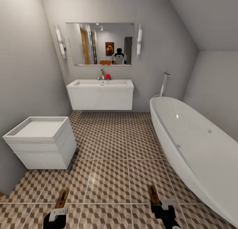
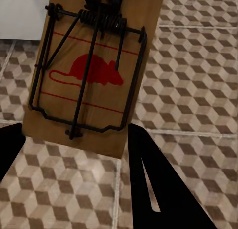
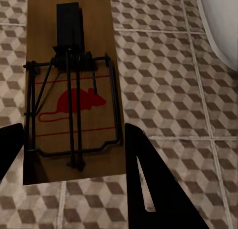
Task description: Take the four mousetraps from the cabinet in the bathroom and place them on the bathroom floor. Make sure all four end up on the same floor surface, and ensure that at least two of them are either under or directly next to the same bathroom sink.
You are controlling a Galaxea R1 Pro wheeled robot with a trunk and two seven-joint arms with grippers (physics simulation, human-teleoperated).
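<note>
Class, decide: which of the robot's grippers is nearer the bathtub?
Right. The right gripper is close beside the bathtub; the left gripper is across the floor, nearer the drawer cabinet.

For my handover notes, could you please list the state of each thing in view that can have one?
Left tool: shut on a mousetrap, held above the floor.
Right tool: shut on a second mousetrap, also held off the floor.
Sink: no trap under or beside it yet.

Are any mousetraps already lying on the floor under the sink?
No: in the head view the patterned floor below the sink is bare, and both visible mousetraps sit in the fingers.
</note>
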